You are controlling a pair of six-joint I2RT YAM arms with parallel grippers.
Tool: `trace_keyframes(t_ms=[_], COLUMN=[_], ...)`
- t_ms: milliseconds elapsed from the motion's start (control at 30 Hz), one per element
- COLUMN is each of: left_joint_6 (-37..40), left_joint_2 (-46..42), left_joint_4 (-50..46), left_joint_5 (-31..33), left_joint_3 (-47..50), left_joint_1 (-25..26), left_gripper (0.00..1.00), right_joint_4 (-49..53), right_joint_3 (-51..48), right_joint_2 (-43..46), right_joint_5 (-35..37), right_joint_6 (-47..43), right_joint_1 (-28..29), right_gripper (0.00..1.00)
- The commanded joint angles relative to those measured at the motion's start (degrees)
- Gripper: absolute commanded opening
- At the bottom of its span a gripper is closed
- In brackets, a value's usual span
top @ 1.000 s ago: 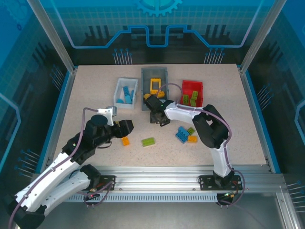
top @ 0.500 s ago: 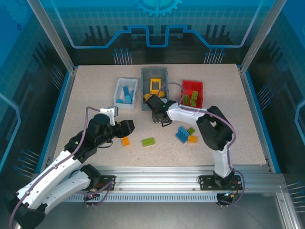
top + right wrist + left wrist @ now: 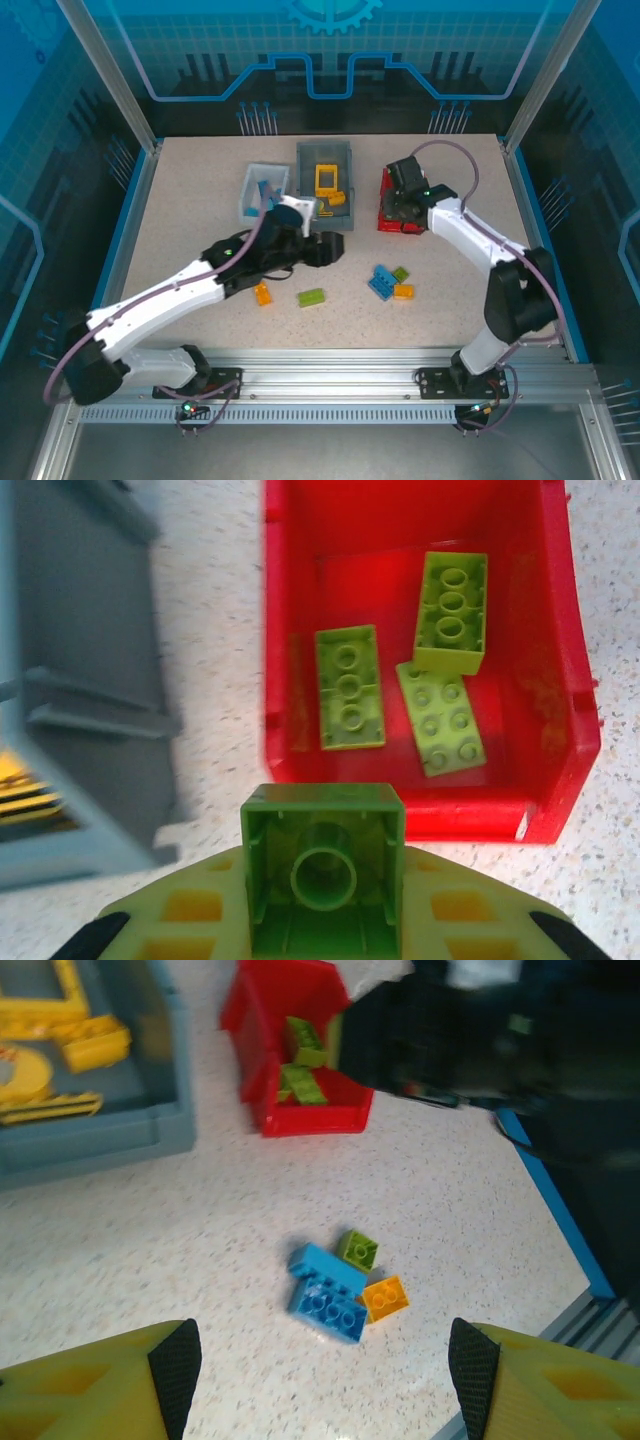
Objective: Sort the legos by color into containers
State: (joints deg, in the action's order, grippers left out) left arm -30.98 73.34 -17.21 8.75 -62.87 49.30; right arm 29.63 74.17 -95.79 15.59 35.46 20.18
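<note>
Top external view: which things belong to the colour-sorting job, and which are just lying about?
Job:
- white bin, grey bin, red bin
- held green brick, gripped by the right gripper
- left gripper, open
- loose on the table: orange brick, long green brick, blue brick, small green brick, second orange brick

Not the job:
- aluminium rail
- blue enclosure panels

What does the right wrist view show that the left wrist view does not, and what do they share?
Right wrist view: a green brick clamped in the right gripper, hollow underside facing the camera. Left wrist view: blue bricks, a small green brick and an orange brick clustered on the table, plus yellow pieces in the grey bin. Both: the red bin holding green bricks, and the grey bin.
</note>
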Motion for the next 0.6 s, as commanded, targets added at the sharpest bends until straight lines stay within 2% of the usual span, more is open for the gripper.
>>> trace_keyframes(t_ms=[0, 267, 433, 567], left_joint_6=[5.42, 5.56, 5.49, 4.54], left_joint_2=[5.53, 15.01, 15.97, 14.19], left_joint_4=[3.73, 5.48, 4.50, 2.20], left_joint_5=[8.18, 8.87, 8.78, 10.35], left_joint_3=[-5.95, -10.81, -10.62, -8.74], left_joint_1=[4.36, 7.28, 7.35, 7.37], left_gripper=[0.71, 0.71, 0.71, 0.71], right_joint_4=[1.44, 5.36, 6.94, 7.11], right_joint_3=[6.27, 20.97, 25.50, 26.08], right_joint_2=[-6.51, -21.62, -25.72, -25.49], right_joint_5=[-6.42, -11.57, -12.57, -12.70], right_joint_6=[-3.97, -4.95, -5.05, -5.16], right_joint_1=[-3.52, -9.57, -10.12, -10.23], right_gripper=[0.23, 0.24, 0.37, 0.46])
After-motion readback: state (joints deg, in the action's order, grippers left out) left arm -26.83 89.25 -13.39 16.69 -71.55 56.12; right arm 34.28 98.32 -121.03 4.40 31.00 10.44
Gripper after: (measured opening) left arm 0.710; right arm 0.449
